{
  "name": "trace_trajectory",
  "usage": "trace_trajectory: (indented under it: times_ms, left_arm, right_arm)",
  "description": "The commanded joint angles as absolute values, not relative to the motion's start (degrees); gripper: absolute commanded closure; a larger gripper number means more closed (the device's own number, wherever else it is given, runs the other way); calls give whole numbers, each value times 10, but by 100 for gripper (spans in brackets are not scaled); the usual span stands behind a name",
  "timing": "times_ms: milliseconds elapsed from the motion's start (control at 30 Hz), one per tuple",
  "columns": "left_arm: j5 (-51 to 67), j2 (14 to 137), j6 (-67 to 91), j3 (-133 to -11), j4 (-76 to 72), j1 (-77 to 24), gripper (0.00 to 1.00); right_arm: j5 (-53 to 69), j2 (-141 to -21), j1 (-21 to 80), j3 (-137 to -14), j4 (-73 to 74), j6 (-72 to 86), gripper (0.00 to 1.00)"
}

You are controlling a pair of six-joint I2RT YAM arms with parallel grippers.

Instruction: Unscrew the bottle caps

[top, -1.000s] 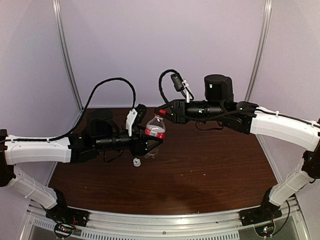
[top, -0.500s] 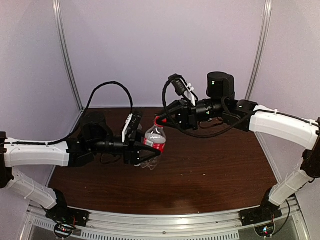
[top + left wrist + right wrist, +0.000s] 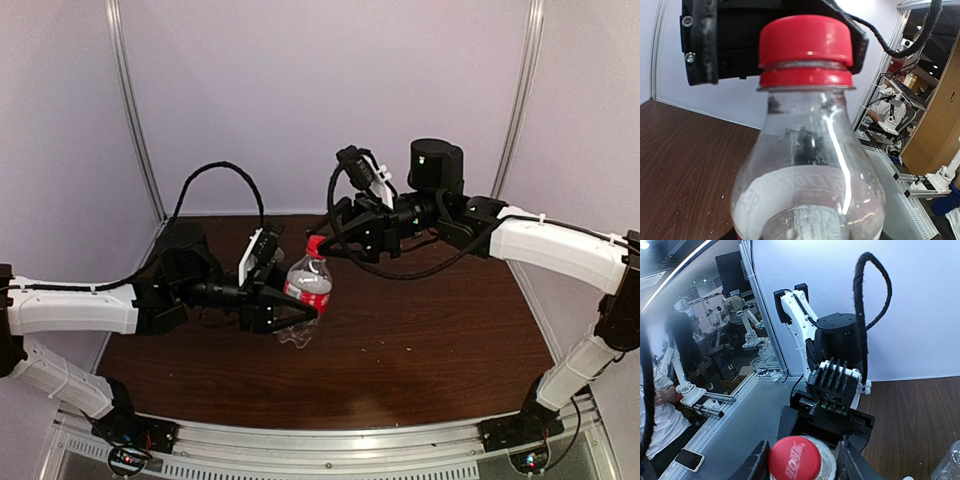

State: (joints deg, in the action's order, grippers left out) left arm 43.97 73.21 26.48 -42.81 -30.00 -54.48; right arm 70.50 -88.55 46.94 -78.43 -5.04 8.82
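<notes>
The right claw (image 3: 801, 466) hangs over the top of a bottle with its two black fingers (image 3: 756, 467) spread apart, one on either side of the red cap (image 3: 795, 459). A sliver of space shows on each side, so neither finger presses the cap. The cap sits on the neck of the bottle (image 3: 807, 195), which is clear plastic with a red label band round its middle. The bottle is roughly upright, tipped a little. The left claw (image 3: 296, 308) pinches the bottle's lower body from the left side, with its fingers closed on the plastic at the lower edge of the label. The bottle's base is clear of the table (image 3: 430, 340). The two arms reach in from opposite sides and meet near the middle of the dark wooden table. The left arm (image 3: 75, 305) lies low and level, and the right arm (image 3: 550, 245) is higher, angled down toward the cap. Pale walls (image 3: 300, 90) stand behind the table.
</notes>
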Motion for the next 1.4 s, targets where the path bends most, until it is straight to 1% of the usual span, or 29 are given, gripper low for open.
trace_trajectory:
  times_ms: [0,167,233,333,433,700,833,1033,1100,1200,1367]
  left_arm:
    - [430,712,238,-441,-323,-552,57]
    - [375,719,229,-452,-288,-552,57]
    - [350,722,226,-460,-270,-552,57]
    - [325,723,223,-465,-259,-552,57]
    - [297,727,217,-474,-243,-552,57]
    - [221,744,213,-500,-196,-553,55]
    - [206,749,214,-504,-194,-553,55]
    - [193,756,214,-510,-187,-553,56]
    - [189,760,215,-514,-183,-553,56]
    - [188,765,222,-512,-191,-554,56]
    - [187,769,225,-510,-200,-553,57]
  right_arm:
    - [642,-873,460,-776,-69,119,45]
    - [571,-831,460,-752,-67,151,24]
    - [542,-814,461,-741,-64,162,17]
    - [510,-792,461,-734,-54,177,11]
    - [460,-770,461,-726,-52,201,9]
    - [292,-779,474,-772,29,256,8]
    - [264,-798,483,-786,44,263,7]
    - [258,-818,493,-792,46,271,9]
    - [260,-823,495,-790,46,272,11]
    - [270,-827,497,-788,46,273,17]
    - [283,-835,498,-794,52,272,31]
